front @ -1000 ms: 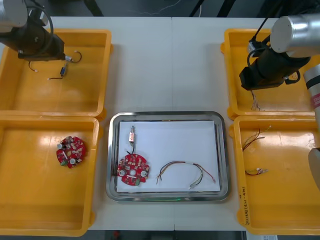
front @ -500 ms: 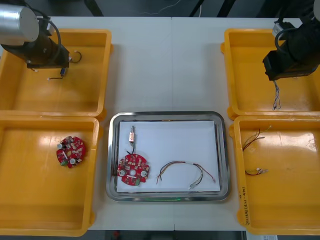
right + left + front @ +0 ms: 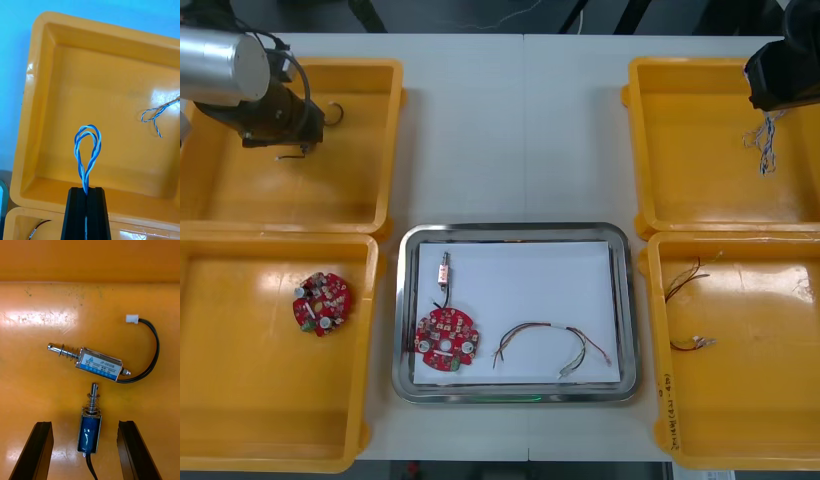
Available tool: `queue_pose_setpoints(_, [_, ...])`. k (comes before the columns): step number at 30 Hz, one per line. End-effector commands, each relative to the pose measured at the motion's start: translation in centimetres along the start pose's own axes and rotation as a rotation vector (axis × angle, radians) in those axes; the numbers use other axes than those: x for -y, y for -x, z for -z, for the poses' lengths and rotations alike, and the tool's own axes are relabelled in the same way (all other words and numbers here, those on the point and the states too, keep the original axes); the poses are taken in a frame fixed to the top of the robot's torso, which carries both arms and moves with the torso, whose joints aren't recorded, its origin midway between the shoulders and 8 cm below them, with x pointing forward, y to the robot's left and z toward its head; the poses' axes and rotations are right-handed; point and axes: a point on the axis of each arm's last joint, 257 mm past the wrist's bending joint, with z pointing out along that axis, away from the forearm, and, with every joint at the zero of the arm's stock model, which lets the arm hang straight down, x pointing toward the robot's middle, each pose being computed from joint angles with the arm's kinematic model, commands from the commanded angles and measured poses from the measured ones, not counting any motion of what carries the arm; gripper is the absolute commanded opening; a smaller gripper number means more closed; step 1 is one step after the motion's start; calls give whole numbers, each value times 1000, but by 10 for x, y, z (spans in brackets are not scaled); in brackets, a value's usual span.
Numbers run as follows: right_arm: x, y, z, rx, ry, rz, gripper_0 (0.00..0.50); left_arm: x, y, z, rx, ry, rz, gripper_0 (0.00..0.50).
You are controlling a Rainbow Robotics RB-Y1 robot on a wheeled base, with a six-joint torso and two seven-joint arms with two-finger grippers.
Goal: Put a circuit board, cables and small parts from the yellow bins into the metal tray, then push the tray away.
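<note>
- Your right end effector [image 3: 86, 190] is pinched tight on a twisted blue and white cable [image 3: 88, 150], whose loop stands up past the black fingertips.
- In the last second that arm has risen out of the far right yellow plastic bin [image 3: 650, 140] and drawn back toward its outer far corner. The cable now dangles above the bin floor, so I judge the pick made.
- A second blue and white twisted cable [image 3: 154, 114] lies on that bin's floor, well apart from the held one.
- Your left end effector [image 3: 85, 423] is spread wide, one finger on each side of a small blue-bodied metal part with a spring plunger [image 3: 90, 427]. It has moved across and down into the far left yellow plastic bin [image 3: 370, 140] over the same second — lined up, not yet closed.
- Just beyond that part lies a silver small metal part with a black lead [image 3: 99, 365], close enough that the closing fingers could nudge it.
- The shiny metal tray with a white inside [image 3: 510, 231], on the counter between the bins, holds a round red circuit board [image 3: 446, 340], a small metal part with a short lead [image 3: 444, 272] and a red and yellow cable [image 3: 550, 345].
- What this means for you: the blue and white cable is the kind the tray lacks, so carry it over and drop it in — the push comes after.
</note>
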Motion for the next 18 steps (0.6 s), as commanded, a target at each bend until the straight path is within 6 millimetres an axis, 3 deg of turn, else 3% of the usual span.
queue_pose_setpoints(1, [24,-12,22,39,-48,47,0,5,-10,-10,3,-14,-116,500])
queue_pose_setpoints(7, [11,-36,22,39,-22,117,0,3,-14,-12,1,-14,-121,500])
queue_pose_setpoints(11, [-15,-44,24,46,56,185,0,5,-14,-12,2,-20,-119,500])
queue_pose_setpoints(12, [-24,-45,26,47,82,209,0,5,-14,-12,1,-20,-119,312])
queue_pose_setpoints(13, [-29,-45,26,49,93,224,0,5,-14,-12,2,-19,-121,197])
queue_pose_setpoints(14, [-39,-46,28,53,114,252,0,7,-14,-12,1,-23,-118,2])
queue_pose_setpoints(18, [-74,-52,33,61,162,369,0,7,-14,-12,1,-27,-115,0])
